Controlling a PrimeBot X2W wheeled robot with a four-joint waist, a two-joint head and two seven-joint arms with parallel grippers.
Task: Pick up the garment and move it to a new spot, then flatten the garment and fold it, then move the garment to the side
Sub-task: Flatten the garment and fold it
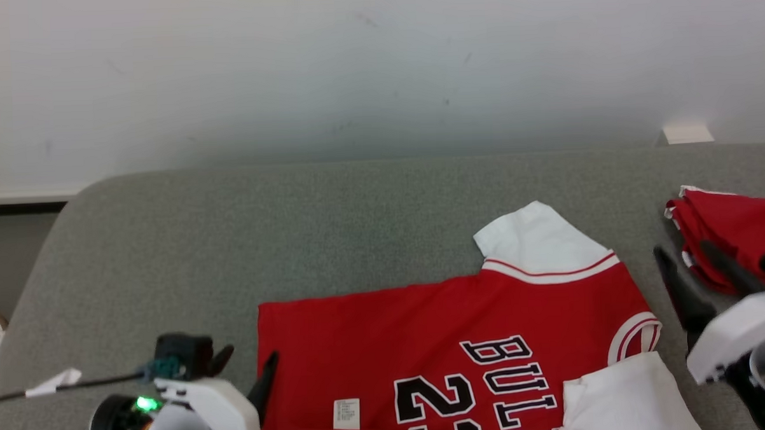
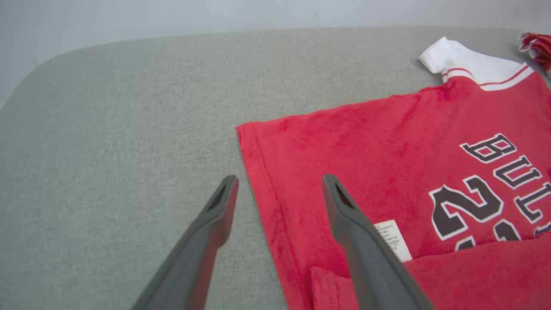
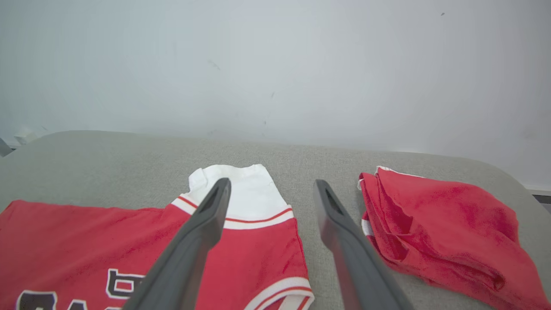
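Head view: the red jersey [image 1: 450,340] lies spread flat on the grey counter [image 1: 230,233], with its black lettering and number facing up. One white sleeve [image 1: 539,235] sticks out from the jersey's far edge, and more white cloth lies at its near right corner. A small white label [image 1: 346,413] sits on the red cloth close to the jersey's left hem.

The left pincer [image 1: 246,366] hangs at that left hem with its two dark fingers spread apart and nothing between them. In the left wrist view one finger is over bare counter just beside the hem and the other is over the red cloth next to the label. There, a red fold covers the lower part of the number.

The right pincer [image 1: 679,248] is off the jersey's right side, also gaping and empty. In the right wrist view one finger crosses the white sleeve and the other is over the strip of counter between the jersey and a second red garment [image 1: 733,234]. That garment lies bunched, apart from the jersey's right edge.
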